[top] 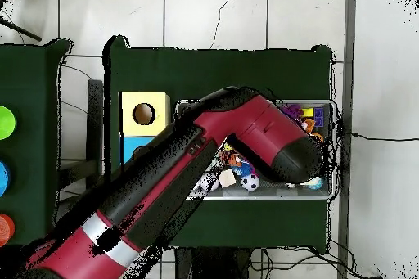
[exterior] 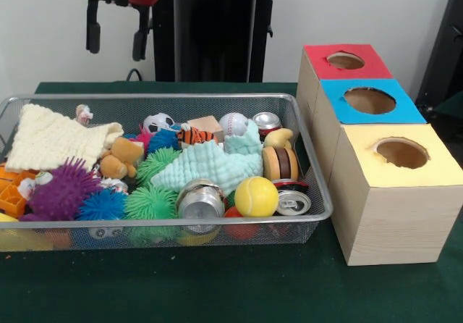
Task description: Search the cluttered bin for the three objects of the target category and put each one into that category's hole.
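At the upper left of the front view, the gripper (exterior: 114, 37) is seen hanging from its red housing, well above the bin (exterior: 304, 131) and touching nothing. Its two black fingers (exterior: 93, 26) are held apart with only air between them, so the jaws stand open.

Below it, the wire-mesh bin is set on the green table (exterior: 217, 287) and is filled with clutter. At its left end a cream knitted cloth (exterior: 51, 138) is laid over the heap, with a purple spiky ball (exterior: 61, 189) in front of it and a small brown teddy (exterior: 119, 156) beside it. Toward the middle, green spiky balls (exterior: 152, 200), a mint-green cloth (exterior: 210, 165), a toy soccer ball (exterior: 159, 122) and a baseball (exterior: 233, 124) are seen. A silver drink can (exterior: 200, 200) is lying at the front, with a yellow ball (exterior: 256, 196) just beside it and another can (exterior: 293, 203) at the right corner. No piece of clear plastic film can be made out among these things in either view.

To the right of the bin three wooden boxes are lined up. The hole (exterior: 370, 101) is cut in the blue top of the middle box, between the red-topped box (exterior: 346, 61) behind it and the yellow-topped box (exterior: 401, 153) in front.

In the overhead view, the red and black arm (top: 245, 141) is stretched across the bin, and most of its contents are hidden.
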{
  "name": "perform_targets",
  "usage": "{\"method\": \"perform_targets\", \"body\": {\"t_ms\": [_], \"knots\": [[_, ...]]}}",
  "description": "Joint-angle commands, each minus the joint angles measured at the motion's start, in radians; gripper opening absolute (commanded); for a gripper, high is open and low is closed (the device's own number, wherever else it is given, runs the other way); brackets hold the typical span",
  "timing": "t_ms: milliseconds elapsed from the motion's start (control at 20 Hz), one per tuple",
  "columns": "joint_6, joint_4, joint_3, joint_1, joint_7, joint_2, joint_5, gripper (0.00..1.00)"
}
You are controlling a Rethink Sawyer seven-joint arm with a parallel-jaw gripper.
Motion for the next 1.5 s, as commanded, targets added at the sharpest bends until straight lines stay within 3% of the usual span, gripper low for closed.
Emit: {"method": "perform_targets", "body": {"t_ms": [50,800,1250,1500], "knots": [[0.005,-0.073,0.1,0.02,0.253,0.074,0.079,1.0],[0.01,-0.133,0.061,0.08,0.413,0.129,0.125,1.0],[0.086,-0.147,0.083,0.074,0.37,0.148,0.196,1.0],[0.131,-0.167,0.067,0.078,0.4,0.182,0.225,1.0]]}}
